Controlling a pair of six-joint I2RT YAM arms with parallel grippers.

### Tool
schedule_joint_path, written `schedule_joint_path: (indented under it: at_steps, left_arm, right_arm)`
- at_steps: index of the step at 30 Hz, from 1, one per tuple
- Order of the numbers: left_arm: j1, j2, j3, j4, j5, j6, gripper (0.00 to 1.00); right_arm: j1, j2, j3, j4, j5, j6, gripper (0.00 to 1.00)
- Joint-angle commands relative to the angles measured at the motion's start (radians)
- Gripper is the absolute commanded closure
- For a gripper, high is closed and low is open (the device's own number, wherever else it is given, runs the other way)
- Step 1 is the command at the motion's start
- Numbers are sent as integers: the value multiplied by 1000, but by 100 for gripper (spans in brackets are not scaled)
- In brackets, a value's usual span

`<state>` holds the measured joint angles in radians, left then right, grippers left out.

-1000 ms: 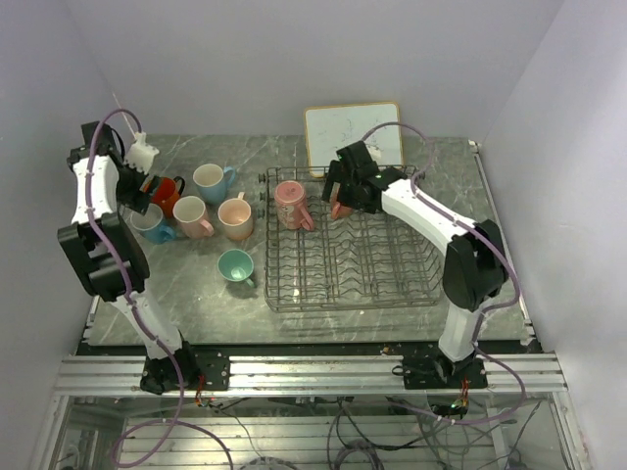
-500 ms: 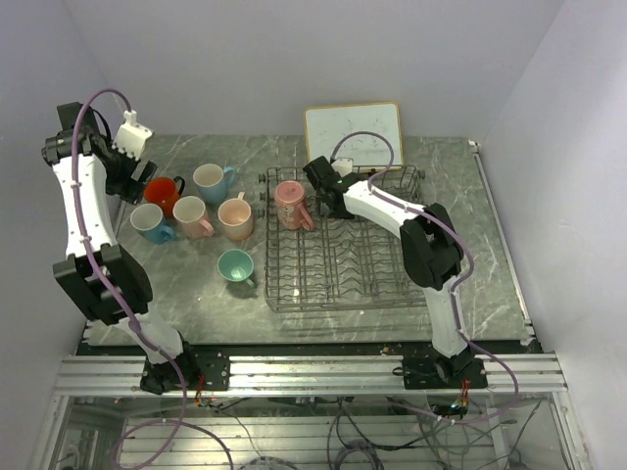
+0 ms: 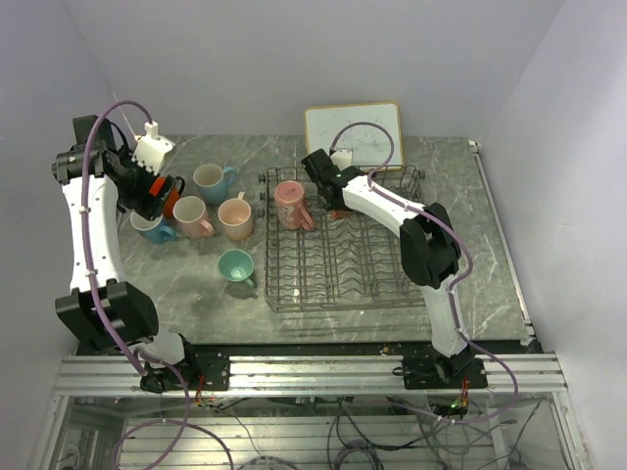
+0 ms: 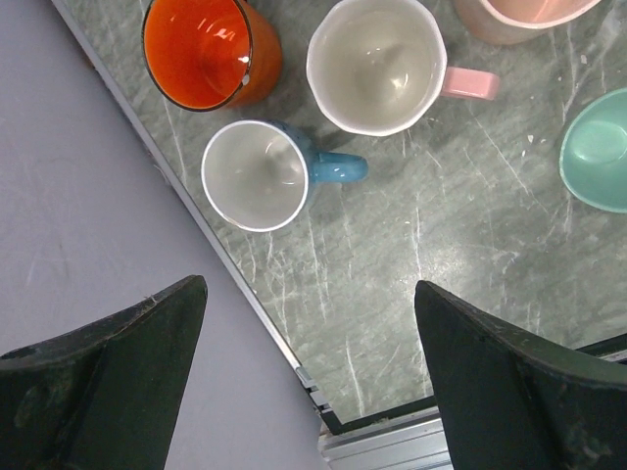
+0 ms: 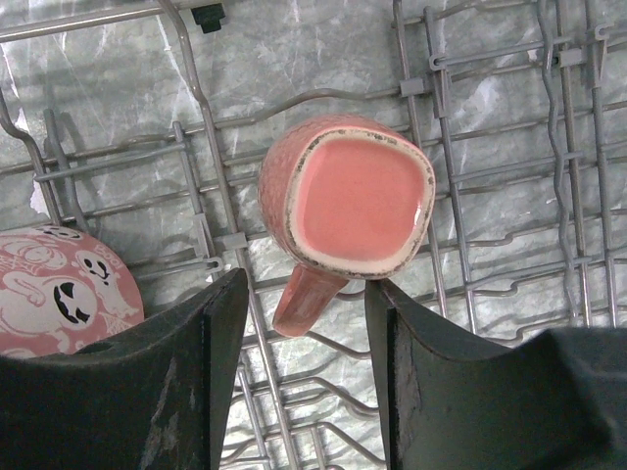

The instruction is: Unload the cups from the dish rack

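Cups: two sit in the grey wire dish rack (image 3: 343, 306), both toward its 11 o'clock corner. The salmon-pink glossy ceramic mug (image 5: 358, 201) is upside down on the tines, with its handle pointing to 7 o'clock in the right wrist view. Right end effector (image 5: 306, 286) is half spread, fingers straddling that handle. A gap shows on both sides, so it is not pinching yet. The pink ceramic mug with ghost faces (image 5: 59, 294) stands just beside it at 9 o'clock. Six more mugs stand on the grey marble tabletop (image 3: 196, 294) at the rack's 9 o'clock, among them a blue white-lined mug (image 4: 260, 174). Left end effector (image 4: 309, 294) is spread wide and empty, above the tabletop's edge. Risks: the glossy handle slips in a thin pinch. The mug swings or snags a tine on the lift, and a swing would knock the ghost-face mug.
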<state>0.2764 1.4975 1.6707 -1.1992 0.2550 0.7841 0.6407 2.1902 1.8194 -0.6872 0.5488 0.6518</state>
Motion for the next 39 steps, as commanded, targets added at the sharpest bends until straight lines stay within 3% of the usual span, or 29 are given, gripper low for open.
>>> schedule_joint_path:
  at_steps: [1,6,15,22,28,34,39]
  left_arm:
    - [-3,-26,-16,-13,32,14,3]
    - [-3,-38,-9,-33,64,21,4]
    - [-11,-76,-55,-37,135,16,2]
    - [-46,-140,-148,4,233,43,0]
    - [-81,-198,-250,98,313,67,1]
    - [-145,-252,-346,225,377,45,1]
    - [-174,-390,-445,295,506,174,1]
  right_arm:
    - [-4,29,40,-20,22,7,52]
    - [-4,37,47,-38,17,25,66]
    - [-3,-46,50,-49,39,31,100]
    - [-1,-210,29,-28,-17,34,100]
    - [1,-386,-58,21,-181,69,100]
    - [0,-584,-199,133,-497,131,100]
    - [-1,-697,-330,300,-818,212,100]
